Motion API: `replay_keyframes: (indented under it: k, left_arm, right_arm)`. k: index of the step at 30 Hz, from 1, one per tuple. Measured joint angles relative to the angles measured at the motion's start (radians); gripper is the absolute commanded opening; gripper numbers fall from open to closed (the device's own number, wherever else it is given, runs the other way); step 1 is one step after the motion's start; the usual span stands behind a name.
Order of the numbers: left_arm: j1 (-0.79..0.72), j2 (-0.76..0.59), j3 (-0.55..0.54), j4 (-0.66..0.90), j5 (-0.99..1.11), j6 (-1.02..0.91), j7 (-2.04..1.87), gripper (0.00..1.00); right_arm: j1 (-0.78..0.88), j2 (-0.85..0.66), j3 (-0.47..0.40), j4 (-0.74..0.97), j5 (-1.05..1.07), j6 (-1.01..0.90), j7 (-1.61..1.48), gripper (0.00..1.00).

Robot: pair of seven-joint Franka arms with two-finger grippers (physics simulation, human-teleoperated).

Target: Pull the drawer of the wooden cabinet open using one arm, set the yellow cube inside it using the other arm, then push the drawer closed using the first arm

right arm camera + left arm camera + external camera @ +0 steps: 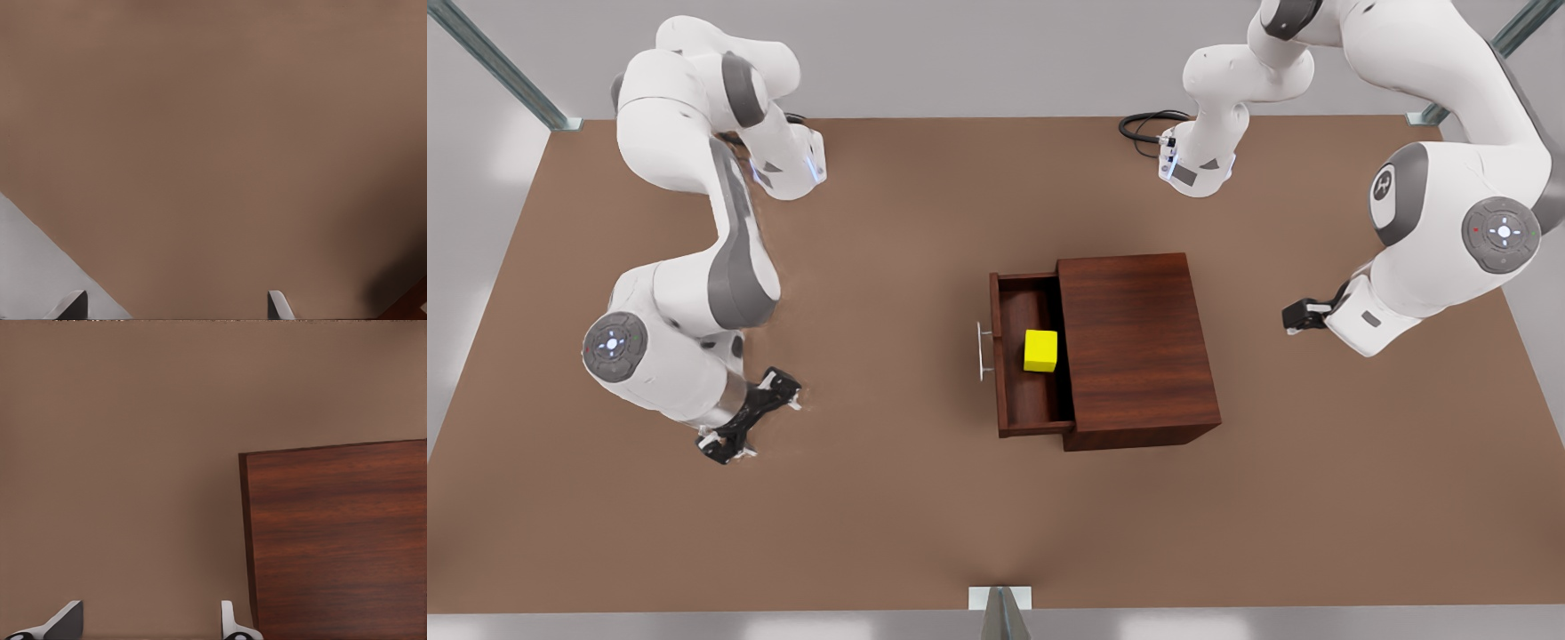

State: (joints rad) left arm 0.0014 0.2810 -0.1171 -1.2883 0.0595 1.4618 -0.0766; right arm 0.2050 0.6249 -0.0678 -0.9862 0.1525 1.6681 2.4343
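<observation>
One yellow cube (1040,350) in open drawer (1024,418), nothing blocking

The light was soft and even, seeming to come from overhead, and the brown worktop (925,516) looked matte with no glare. Shadows stayed faint: a dim smudge under the wooden cabinet (1138,347) and a darker inside to the drawer (1032,373), where the yellow cube (1040,350) glowed bright. The white arms carried gentle grey shading. In the right wrist view a dark patch sat in one corner of the worktop, and the surface there looked smooth, nearly featureless
</observation>
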Motion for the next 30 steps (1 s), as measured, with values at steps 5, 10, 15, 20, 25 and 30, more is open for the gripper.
replay_keyframes:
  k: [5,10,15,20,25,30]
  left_arm:
    - [-0.238,0.079,-0.051,0.093,-0.038,0.009,-0.205,1.0]
    - [-0.5,0.153,-0.052,0.158,-0.049,0.1,-0.622,0.14]
    - [-0.671,0.264,-0.049,0.169,-0.004,0.206,-1.061,0.13]
    - [-0.77,0.374,-0.044,0.168,0.066,0.354,-1.449,0.13]
    - [-0.785,0.446,-0.032,0.167,0.098,0.484,-1.748,0.13]
    - [-0.787,0.502,0.011,0.165,0.107,0.587,-1.975,0.13]
  right_arm:
    - [-0.117,-0.327,-0.025,-0.546,-0.065,0.002,-0.473,1.0]
    - [-0.101,-0.422,-0.025,-0.817,-0.14,0.018,-0.88,1.0]
    - [-0.153,-0.367,-0.039,-0.486,-0.176,-0.028,-1.22,1.0]
    - [-0.167,-0.314,-0.038,-0.408,-0.157,-0.101,-1.494,1.0]
    - [-0.159,-0.288,-0.03,-0.408,-0.147,-0.14,-1.7,1.0]
    - [-0.159,-0.277,-0.03,-0.409,-0.143,-0.156,-1.857,1.0]
